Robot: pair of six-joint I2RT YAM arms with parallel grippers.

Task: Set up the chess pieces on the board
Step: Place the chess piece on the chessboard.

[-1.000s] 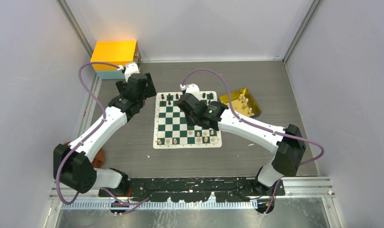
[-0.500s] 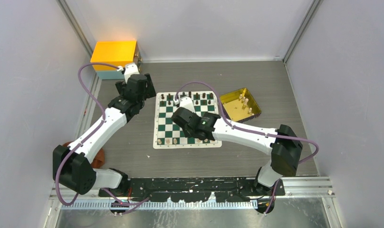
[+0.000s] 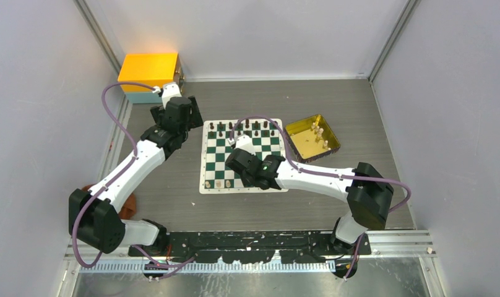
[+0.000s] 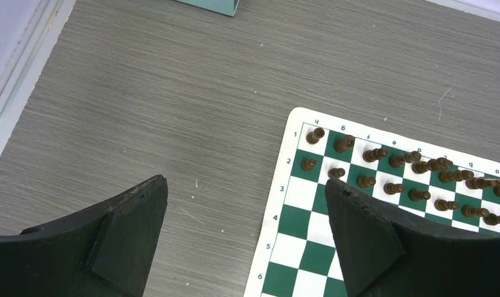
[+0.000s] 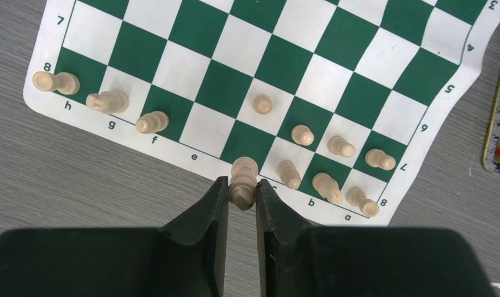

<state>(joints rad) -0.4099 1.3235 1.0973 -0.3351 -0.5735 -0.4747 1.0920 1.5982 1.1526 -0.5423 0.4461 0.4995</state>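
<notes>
Two sets, yours: right fingers [image 5: 210, 216] pinched on a cream chess piece [image 5: 242, 182] at board [image 5: 284, 62] edge; left fingers [image 4: 124, 229] wide apart, empty, over desk [image 4: 173, 93].

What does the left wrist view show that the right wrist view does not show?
Only the left wrist view: the dark pieces in two rows and the left pincer, open. Only the right wrist view: the pale pieces and the right pincer, shut on one pale piece. Both: the board and the grey table.
</notes>
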